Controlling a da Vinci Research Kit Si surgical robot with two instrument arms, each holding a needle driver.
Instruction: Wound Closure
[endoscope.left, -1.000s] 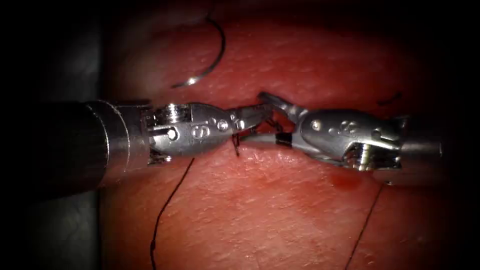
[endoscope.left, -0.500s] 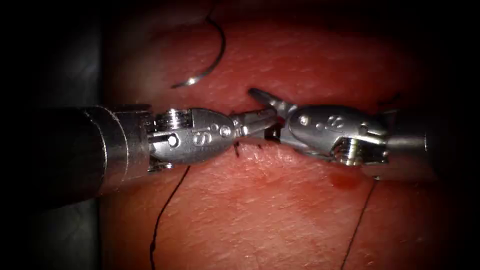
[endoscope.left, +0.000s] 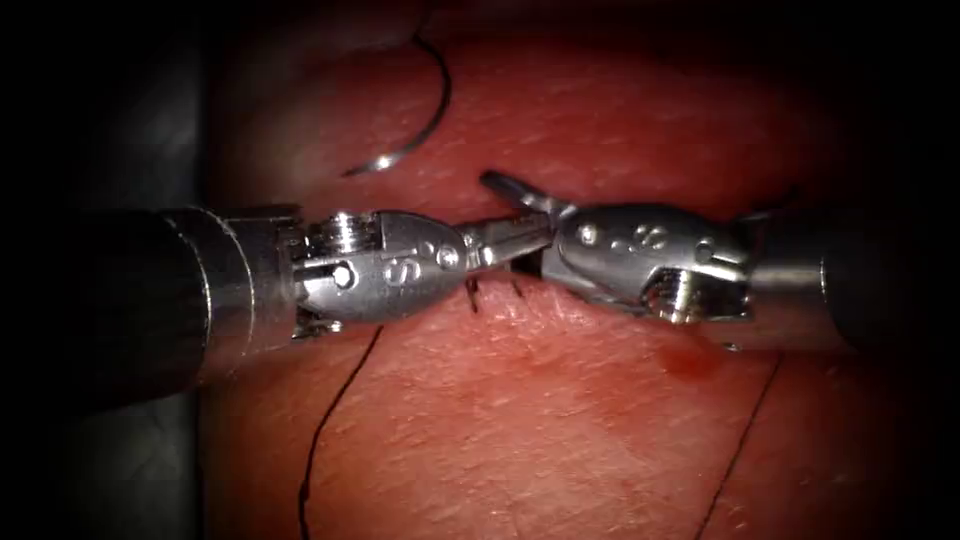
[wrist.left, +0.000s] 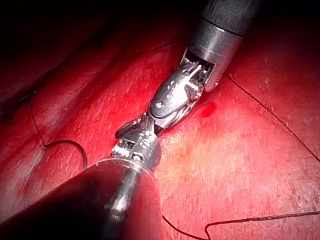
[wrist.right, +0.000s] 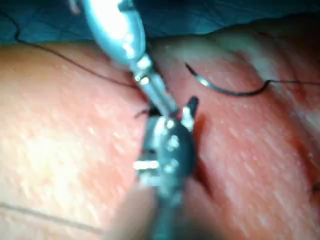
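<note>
The curved needle (endoscope.left: 432, 105) lies free on the tissue (endoscope.left: 560, 430) at the upper left of the cut, held by neither tool; it also appears in the wrist views (wrist.left: 75, 146) (wrist.right: 225, 91). My left tool (endoscope.left: 538, 231) comes in level from the left with its jaws shut over the cut; I cannot make out thread between them. My right tool (endoscope.left: 505, 225) meets it tip to tip with jaws open, one above and one below the left tips, holding nothing. Two short thread ends (endoscope.left: 472, 292) stick up from the cut below the left jaws.
One dark thread (endoscope.left: 330, 420) runs down the tissue at the lower left, another (endoscope.left: 740, 450) at the lower right. A spot of red fluid (endoscope.left: 690, 362) sits below the right tool. The tissue's left edge (endoscope.left: 200, 440) borders dark ground.
The right tool has slid left with its jaws open until they straddle the left tool's tips. The left tool shifted slightly right. The needle has not moved.
</note>
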